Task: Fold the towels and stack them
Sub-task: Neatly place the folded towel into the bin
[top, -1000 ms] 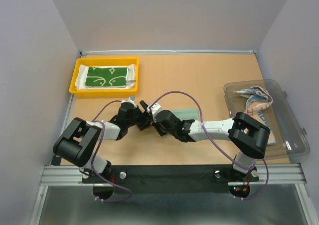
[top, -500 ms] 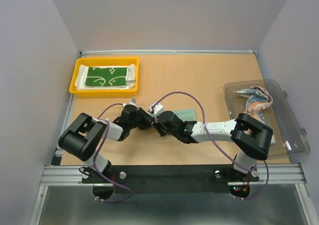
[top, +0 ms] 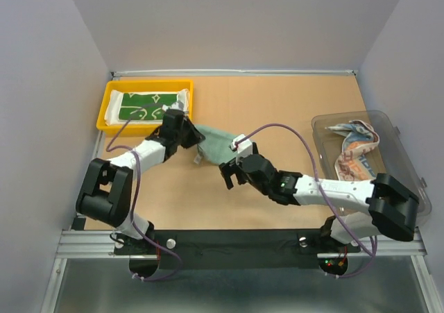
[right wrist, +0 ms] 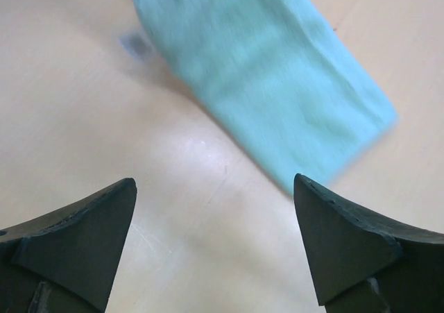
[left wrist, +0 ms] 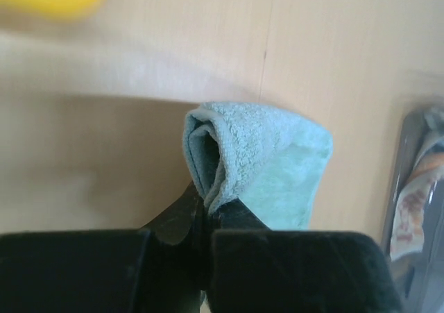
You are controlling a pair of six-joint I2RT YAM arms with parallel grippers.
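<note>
At far left, yellow tray holds a dark green towel on a white towel. Just right of it, left gripper is clamped on the folded edge of the pale teal towel, which seems partly lifted off the table. Right gripper, jaws spread and empty, hovers near that towel; printed towel sits in the clear bin, far right.

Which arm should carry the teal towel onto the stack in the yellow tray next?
Left. Its end effector is shut on the teal towel, right beside the yellow tray. The right end effector is open, holding nothing, and sits farther from the tray.
</note>
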